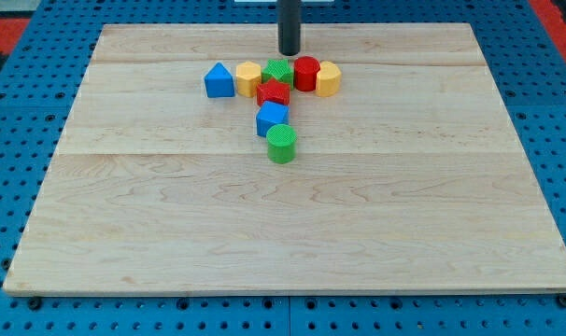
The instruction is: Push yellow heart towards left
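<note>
My tip (pixel 290 51) is at the view's top centre, just above a tight row of blocks and apart from them. The row runs from left to right: a blue triangle (pixel 219 80), a yellow block (pixel 248 78), a green star (pixel 279 72), a red cylinder (pixel 306 73) and a second yellow block (pixel 329 79). The right yellow block looks rounded, like a heart. The left one looks more angular. The tip is closest to the green star and the red cylinder.
A red star (pixel 273 92) sits just below the green star. Below it are a blue cube (pixel 272 119) and a green cylinder (pixel 281 144), forming a column. The wooden board (pixel 283 243) lies on a blue pegboard surface.
</note>
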Robot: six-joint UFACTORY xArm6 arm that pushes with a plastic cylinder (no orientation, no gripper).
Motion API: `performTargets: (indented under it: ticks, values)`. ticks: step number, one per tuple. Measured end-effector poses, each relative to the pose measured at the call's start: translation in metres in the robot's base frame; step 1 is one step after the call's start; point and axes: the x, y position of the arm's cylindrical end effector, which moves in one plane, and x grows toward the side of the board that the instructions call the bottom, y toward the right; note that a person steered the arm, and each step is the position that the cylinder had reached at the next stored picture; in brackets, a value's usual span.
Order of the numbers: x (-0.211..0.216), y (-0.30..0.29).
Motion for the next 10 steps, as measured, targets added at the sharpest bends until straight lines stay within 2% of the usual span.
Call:
performTargets:
  ticks: [2, 6, 10]
  values:
    - [0.005, 0.025]
    - [0.044, 0.069]
    - [0.066, 0.033]
